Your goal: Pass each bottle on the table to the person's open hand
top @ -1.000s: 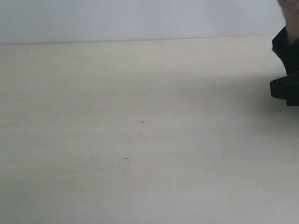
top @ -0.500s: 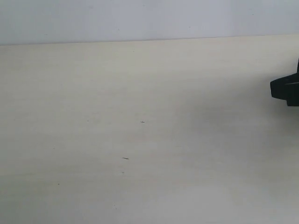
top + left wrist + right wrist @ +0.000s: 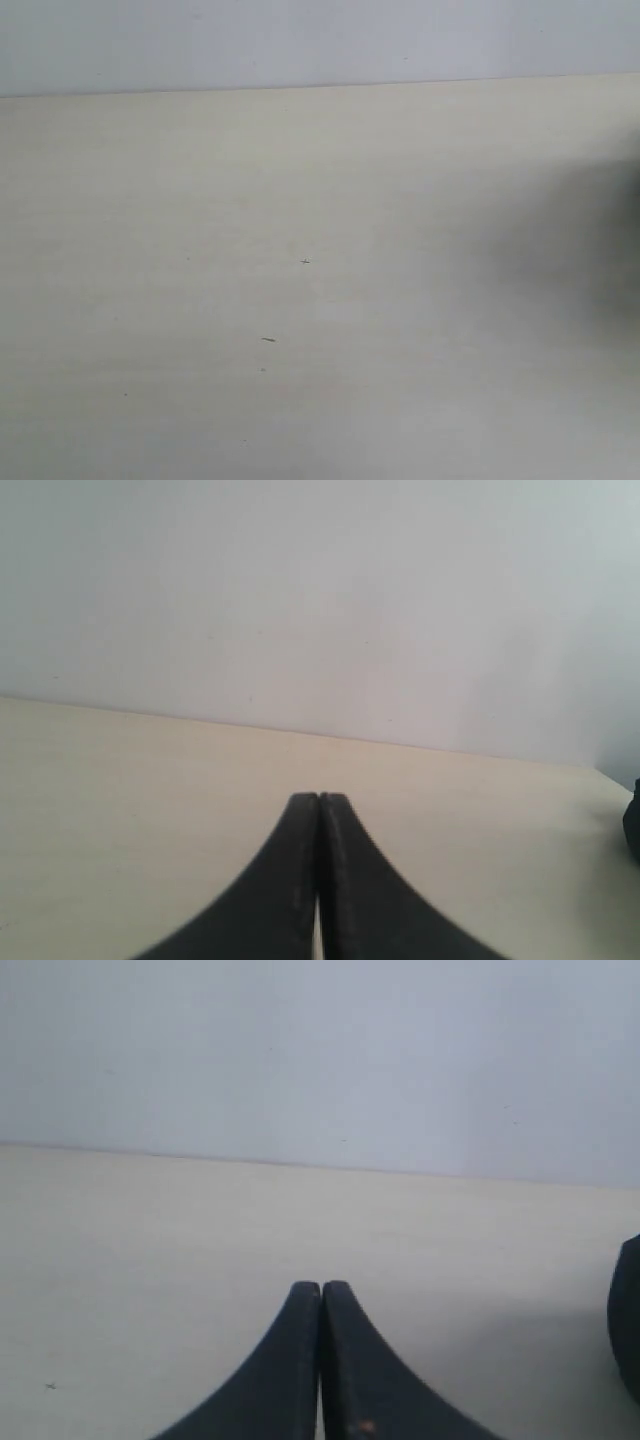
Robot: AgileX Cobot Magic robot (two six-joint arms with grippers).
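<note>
Table (image 3: pixel 420 150): one, pale cream, its long edge running straight along the wall (image 3: pixel 300 40).
Specks (image 3: pixel 305 261): two plain dark marks, well apart from the wall.
Left gripper (image 3: pixel 319 802): one, jaws pressed together, pointing toward the wall.
Right gripper (image 3: pixel 321 1288): one, jaws likewise closed, facing the wall.

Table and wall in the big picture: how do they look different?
The table is pale cream; the wall is pale grey-blue. The table lies flat, while the wall stands up behind its far edge. The table carries a few tiny dark specks; the wall shows hardly any. Both are pale and plain.
</note>
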